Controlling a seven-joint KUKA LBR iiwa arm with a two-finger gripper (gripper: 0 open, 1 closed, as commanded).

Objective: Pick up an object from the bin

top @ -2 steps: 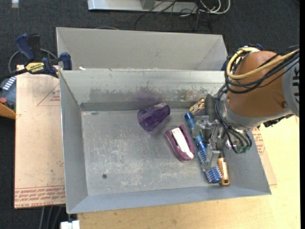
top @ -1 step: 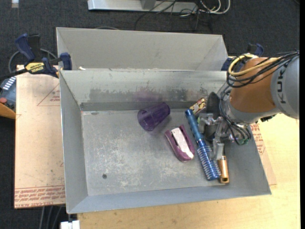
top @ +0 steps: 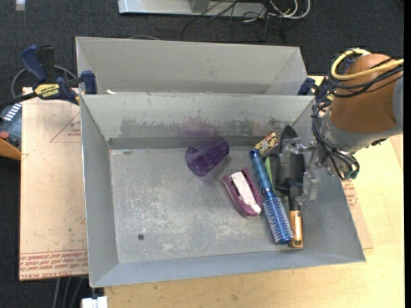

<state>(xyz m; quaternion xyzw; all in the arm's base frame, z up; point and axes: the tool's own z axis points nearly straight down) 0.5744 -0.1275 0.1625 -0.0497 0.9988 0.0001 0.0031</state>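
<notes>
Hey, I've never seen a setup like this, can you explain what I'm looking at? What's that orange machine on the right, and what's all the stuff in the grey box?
The orange-covered machine with cables is a robot arm, reaching in from the right. The camera looks down from above, a bit to one side, on a grey metal bin. The arm is meant to pick one thing out of it. Its gripper, the dark part at the arm's end, is low over the bin's right side, beside a blue hairbrush and close to a small gold cylinder. Left of the brush lies a purple and pink stapler-like thing, and farther back a purple cup on its side. Whether anything is held, I cannot tell.
</notes>
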